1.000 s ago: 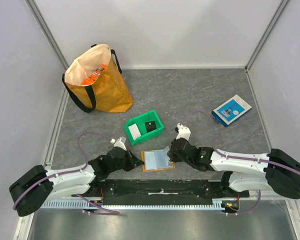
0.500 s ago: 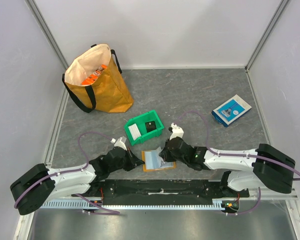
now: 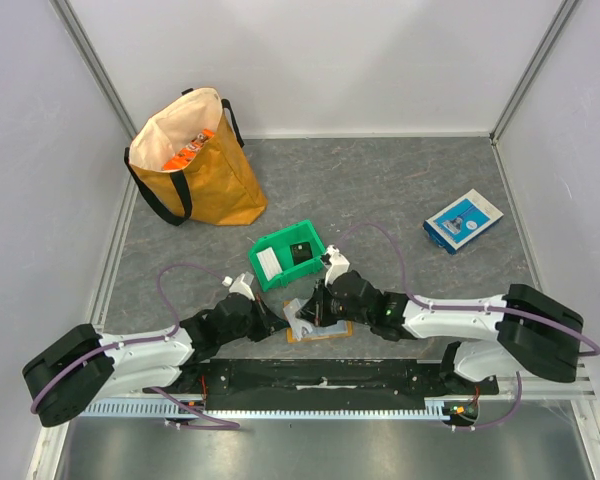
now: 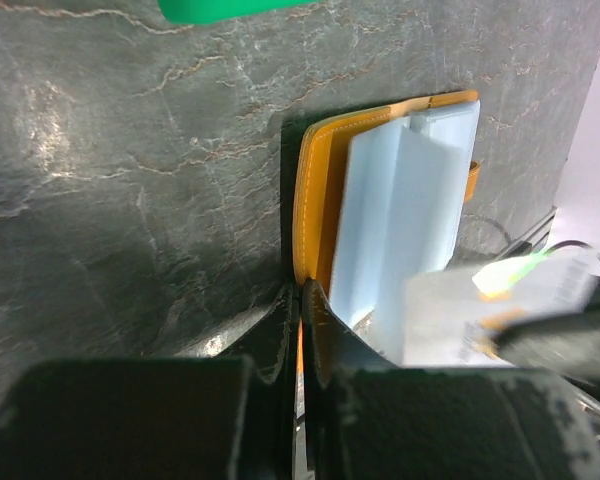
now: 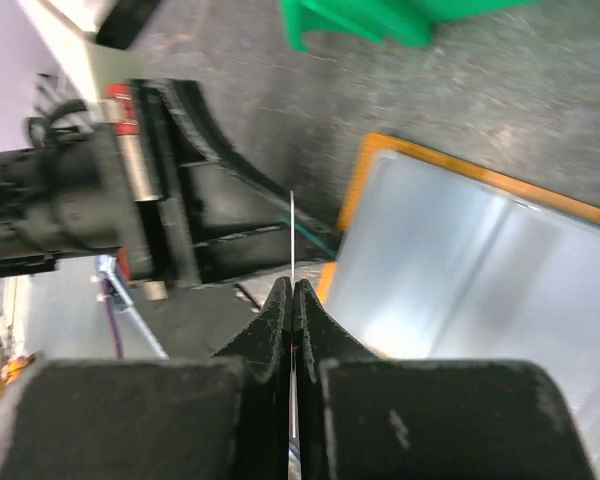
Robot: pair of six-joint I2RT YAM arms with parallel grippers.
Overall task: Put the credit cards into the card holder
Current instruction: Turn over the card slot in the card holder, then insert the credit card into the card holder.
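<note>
The card holder (image 3: 325, 327) lies open near the front edge, orange outside and pale blue inside (image 4: 405, 200). My left gripper (image 3: 279, 326) is shut on its left orange edge (image 4: 302, 300). My right gripper (image 3: 313, 309) hangs over the holder's left half, shut on a thin white credit card that shows edge-on (image 5: 292, 230) above the fingertips. The holder's shiny inner panel (image 5: 460, 260) lies just right of that card. Two more credit cards, one white (image 3: 268, 263) and one black (image 3: 301, 252), sit in the green bin (image 3: 280, 240).
The green bin stands just behind the holder. A big orange tote bag (image 3: 195, 165) stands at the back left. A blue-and-white flat box (image 3: 463, 220) lies at the right. Black arm mounts (image 3: 320, 378) run along the near edge.
My right gripper has moved left with the white card, from the holder's right edge to over its left half. The left gripper has stayed shut on the holder's edge.
</note>
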